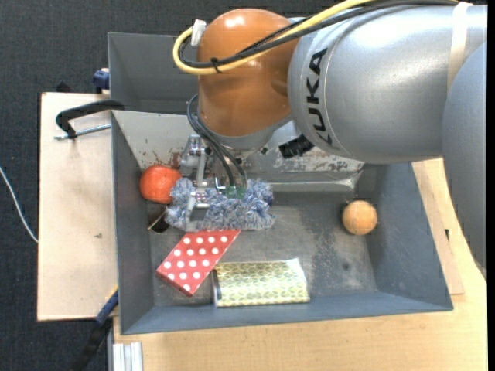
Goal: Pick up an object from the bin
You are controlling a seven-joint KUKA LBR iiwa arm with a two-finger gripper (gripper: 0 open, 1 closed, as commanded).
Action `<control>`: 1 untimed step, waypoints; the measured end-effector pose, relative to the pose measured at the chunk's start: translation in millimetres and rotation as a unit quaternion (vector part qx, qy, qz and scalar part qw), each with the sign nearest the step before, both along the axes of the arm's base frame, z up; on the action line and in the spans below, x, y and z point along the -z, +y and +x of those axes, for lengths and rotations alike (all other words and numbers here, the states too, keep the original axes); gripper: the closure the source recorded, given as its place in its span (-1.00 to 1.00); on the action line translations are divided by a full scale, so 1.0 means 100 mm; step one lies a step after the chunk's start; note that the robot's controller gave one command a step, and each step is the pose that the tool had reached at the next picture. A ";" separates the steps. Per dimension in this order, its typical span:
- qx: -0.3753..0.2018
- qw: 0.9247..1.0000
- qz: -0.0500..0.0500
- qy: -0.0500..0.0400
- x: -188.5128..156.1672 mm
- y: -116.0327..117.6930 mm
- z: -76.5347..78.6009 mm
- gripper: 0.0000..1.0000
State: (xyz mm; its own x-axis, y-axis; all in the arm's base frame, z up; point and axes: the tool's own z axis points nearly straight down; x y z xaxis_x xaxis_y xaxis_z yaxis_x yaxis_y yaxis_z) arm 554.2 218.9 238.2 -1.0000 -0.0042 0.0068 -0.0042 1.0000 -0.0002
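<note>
Sitting in the left half of the bin (402, 284), about midway between its far wall and its near edge, is a fuzzy blue-grey rag (251, 207) with a bit of green in it, all bunched up. The claw (207, 184) is right down on the rag's left part, touching or sunk into the fluff. Honestly can't tell if the claw is apart or together, the fuzz and the wrist hardware hide that bit.

Just beside the rag, toward the bin's left wall, there's an orange ball (157, 184), touching the rag or very nearly. Something dark (157, 224) pokes out under the rag's left end, too hidden to say what it is.

On the near side of the rag lies a flat red packet with white dots (197, 260), turned at an angle, its top corner tucked up against the rag. Next to that, along the bin's near edge, is a yellow-green patterned pouch (261, 283) lying flat, its left end touching the red packet.

Well apart from all that, over toward the right wall, a tan ball (360, 217) sits on its own on the bare floor.

Above it all, the big silver arm (387, 76) comes in from the right, with an orange cover (240, 68) at the wrist and a yellow cable (348, 5) looping over it.
</note>
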 end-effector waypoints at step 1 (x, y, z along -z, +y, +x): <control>0.002 1.000 0.001 -0.004 -0.05 -0.01 0.02 -1.00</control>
